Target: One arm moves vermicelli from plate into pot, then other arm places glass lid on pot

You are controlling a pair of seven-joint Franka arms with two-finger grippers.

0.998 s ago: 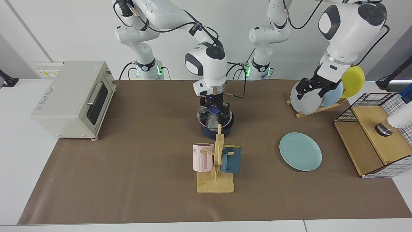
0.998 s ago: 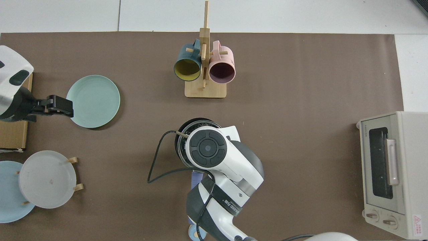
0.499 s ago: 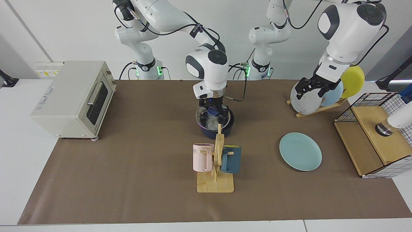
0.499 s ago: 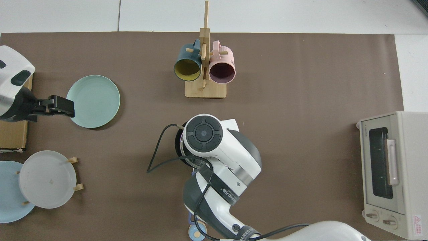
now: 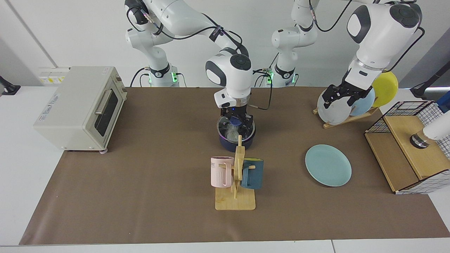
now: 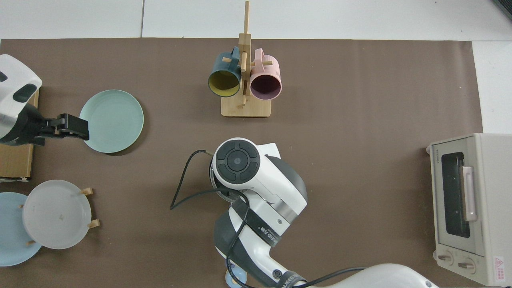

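Brown mat (image 5: 140,175) | your right gripper (image 5: 236,121) pinches the glass lid (image 5: 235,128) knob over the pot (image 5: 236,140) | left gripper (image 5: 342,95) waits aloft, spread unclear | toaster oven (image 6: 466,208) reads TOSHIBA

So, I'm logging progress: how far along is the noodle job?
Nearly finished. The plate lies bare and the vermicelli sits in the pot. The right gripper is at the knob of the glass lid on the pot; letting go remains. The left gripper waits by the dish rack.

Teal plate (image 5: 328,165); navy pot (image 5: 236,142); pink mug (image 5: 221,171)
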